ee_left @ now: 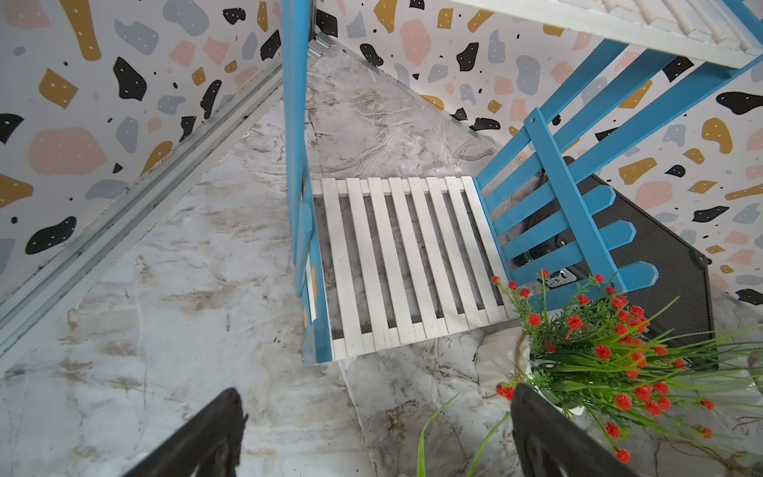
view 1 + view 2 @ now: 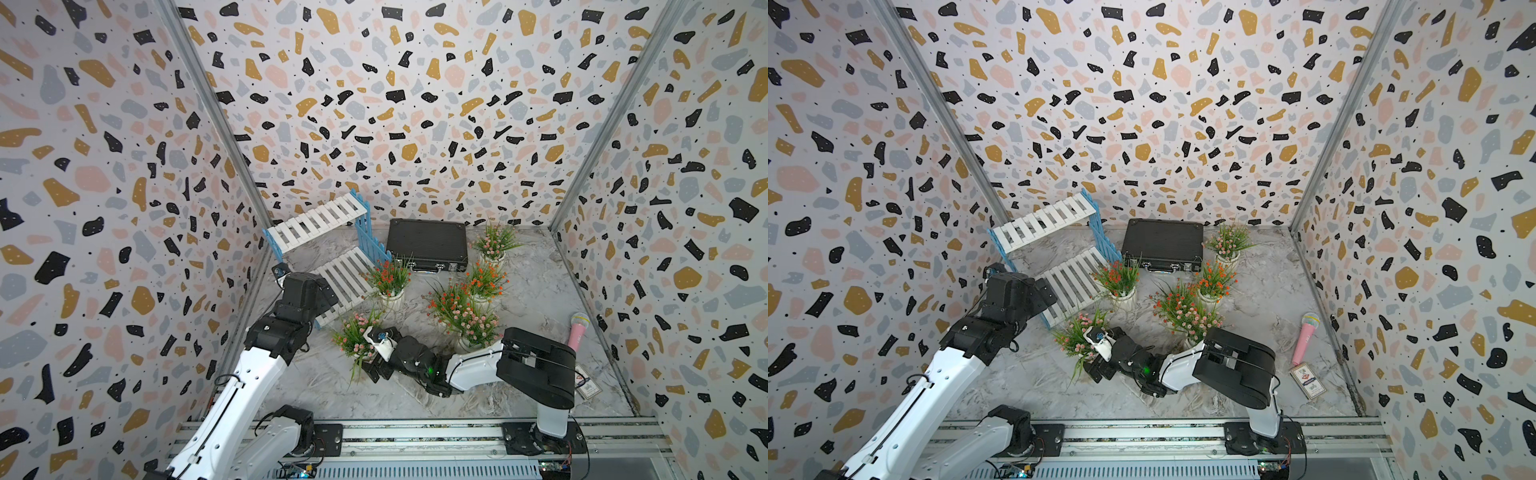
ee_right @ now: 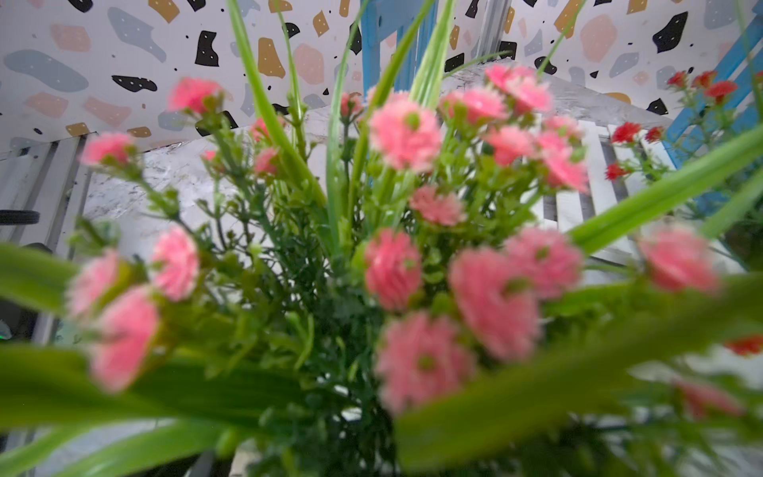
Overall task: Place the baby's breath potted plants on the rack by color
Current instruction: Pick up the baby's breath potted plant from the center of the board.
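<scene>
The nearest pink plant (image 2: 355, 338) stood on the bench (image 2: 311, 386) with the other five; the rack (image 2: 316, 224) was bare. The right hand (image 2: 372, 362) lay low at its base, spread wide: closing on the pot, then lifting, seemed next. Leaves hid pot and fingers. The left hand (image 1: 371, 431) hung released beside the rack.

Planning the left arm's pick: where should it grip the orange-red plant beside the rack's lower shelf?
Probably its white pot, below the splaying leaves, which would slip. The orange-red plant stands upright; come from the robot's side, since the rack is at its left and the briefcase behind.
</scene>
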Tool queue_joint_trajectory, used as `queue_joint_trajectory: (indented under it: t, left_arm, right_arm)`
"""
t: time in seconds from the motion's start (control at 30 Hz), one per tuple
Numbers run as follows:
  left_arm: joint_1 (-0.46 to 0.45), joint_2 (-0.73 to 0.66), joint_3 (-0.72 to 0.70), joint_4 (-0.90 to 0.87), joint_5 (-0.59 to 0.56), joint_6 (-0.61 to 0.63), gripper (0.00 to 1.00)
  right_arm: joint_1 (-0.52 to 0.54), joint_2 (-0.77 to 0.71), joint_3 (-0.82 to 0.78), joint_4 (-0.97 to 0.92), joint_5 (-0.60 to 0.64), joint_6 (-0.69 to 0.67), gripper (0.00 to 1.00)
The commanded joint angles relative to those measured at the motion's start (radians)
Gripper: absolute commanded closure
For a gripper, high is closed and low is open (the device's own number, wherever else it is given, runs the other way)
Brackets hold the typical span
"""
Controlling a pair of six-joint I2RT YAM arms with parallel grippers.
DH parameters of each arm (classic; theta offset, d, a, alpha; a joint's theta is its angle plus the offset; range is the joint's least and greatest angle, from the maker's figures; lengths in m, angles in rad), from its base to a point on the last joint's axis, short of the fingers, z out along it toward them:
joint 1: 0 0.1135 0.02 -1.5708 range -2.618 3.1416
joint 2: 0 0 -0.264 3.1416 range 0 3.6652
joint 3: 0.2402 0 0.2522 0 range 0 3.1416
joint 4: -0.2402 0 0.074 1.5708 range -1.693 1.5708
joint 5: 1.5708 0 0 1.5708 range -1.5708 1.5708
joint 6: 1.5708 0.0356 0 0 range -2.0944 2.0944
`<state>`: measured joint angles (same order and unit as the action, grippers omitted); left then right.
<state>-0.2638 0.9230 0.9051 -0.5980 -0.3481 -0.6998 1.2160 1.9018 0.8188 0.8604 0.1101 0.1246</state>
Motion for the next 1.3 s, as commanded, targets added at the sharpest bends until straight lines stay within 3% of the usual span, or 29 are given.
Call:
queue_joint_trajectory:
  t: [0.0, 0.4, 0.87, 1.27]
  left_arm:
    - [0.001, -0.014, -0.011, 0.032, 0.003, 0.015, 0.01]
    - [0.001, -0.027, 0.001, 0.038, 0.012, 0.017, 0.01]
    - [0.001, -0.064, 0.039, 0.011, 0.019, 0.031, 0.0]
    - [0.001, -0.097, 0.127, -0.07, 0.056, 0.083, 0.01]
  right_arm:
    - [0.005, 0.012, 0.041, 0.028, 0.016, -0.004, 0.0]
    - [-0.004, 0.069, 0.103, 0.006, 0.025, 0.007, 0.02]
    - [-0.006, 0.064, 0.117, -0.043, -0.009, 0.007, 0.23]
    - [-0.006, -0.046, 0.13, -0.131, -0.063, 0.021, 0.27]
